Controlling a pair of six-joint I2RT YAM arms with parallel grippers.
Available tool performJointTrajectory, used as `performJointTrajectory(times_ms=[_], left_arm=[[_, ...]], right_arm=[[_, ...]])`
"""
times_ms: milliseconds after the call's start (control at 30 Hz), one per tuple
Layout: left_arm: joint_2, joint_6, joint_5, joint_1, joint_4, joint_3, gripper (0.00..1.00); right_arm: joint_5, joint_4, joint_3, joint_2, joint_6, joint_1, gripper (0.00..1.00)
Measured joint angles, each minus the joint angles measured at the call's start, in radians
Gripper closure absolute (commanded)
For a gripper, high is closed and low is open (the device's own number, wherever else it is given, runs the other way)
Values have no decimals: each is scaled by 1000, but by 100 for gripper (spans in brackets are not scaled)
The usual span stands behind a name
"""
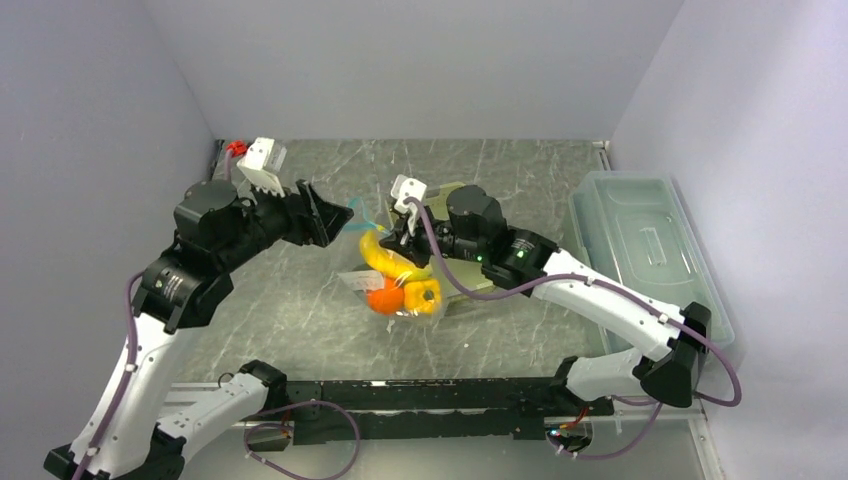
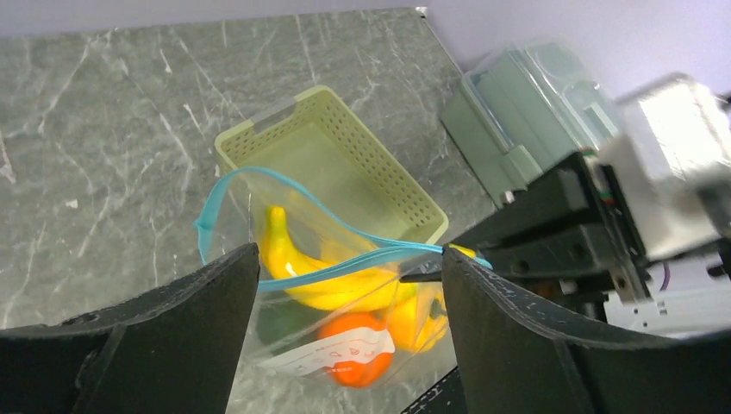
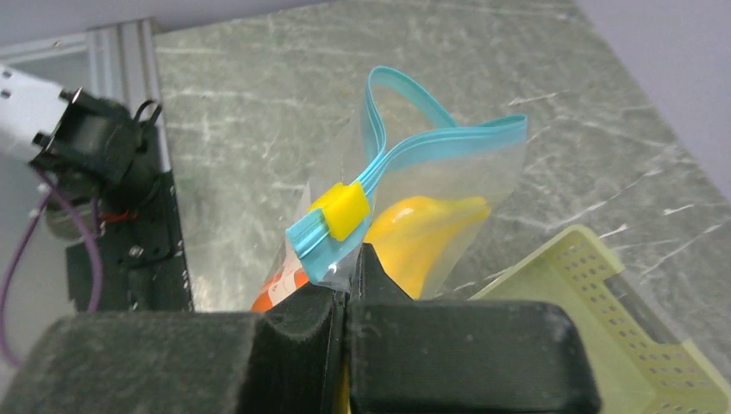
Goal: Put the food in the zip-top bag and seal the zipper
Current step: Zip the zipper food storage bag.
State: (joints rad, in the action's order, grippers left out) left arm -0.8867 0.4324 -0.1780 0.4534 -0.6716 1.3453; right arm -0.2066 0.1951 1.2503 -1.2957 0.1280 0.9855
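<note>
The zip-top bag lies mid-table, lifted at its mouth. It holds yellow bananas, an orange-red round one and a yellow-orange pepper; a dark green shape shows dimly behind the plastic. The light-blue zipper carries a yellow slider at the near end and gapes into a loop further along. My right gripper is shut on the bag's corner just under the slider. My left gripper is open, its fingers either side of the bag's mouth, not touching it.
The pale yellow-green perforated basket stands just beyond the bag and looks empty; it also shows in the right wrist view. The large clear lidded box sits along the right wall. A rail runs along the table's near edge.
</note>
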Motion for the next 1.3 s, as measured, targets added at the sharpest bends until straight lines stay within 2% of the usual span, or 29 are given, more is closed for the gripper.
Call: performJointTrajectory(times_ms=[167, 367, 700, 867, 1200, 1267, 1300], left_arm=[[22, -130, -103, 0, 25, -17, 18], [20, -242, -291, 0, 52, -74, 16], [49, -340, -552, 0, 137, -144, 18], [31, -370, -632, 0, 145, -146, 27], [32, -426, -723, 0, 129, -186, 44], [34, -434, -736, 0, 127, -191, 50], [33, -438, -742, 0, 126, -192, 56]], right_arm=[[-202, 104, 22, 0, 0, -78, 100], [-439, 163, 59, -6, -8, -150, 100], [-724, 224, 141, -103, -20, -174, 100], [-808, 224, 151, -134, -42, -176, 100], [-881, 210, 158, -135, -102, -200, 100], [-892, 196, 158, -135, -115, -203, 100], [-896, 193, 159, -135, -122, -204, 100]])
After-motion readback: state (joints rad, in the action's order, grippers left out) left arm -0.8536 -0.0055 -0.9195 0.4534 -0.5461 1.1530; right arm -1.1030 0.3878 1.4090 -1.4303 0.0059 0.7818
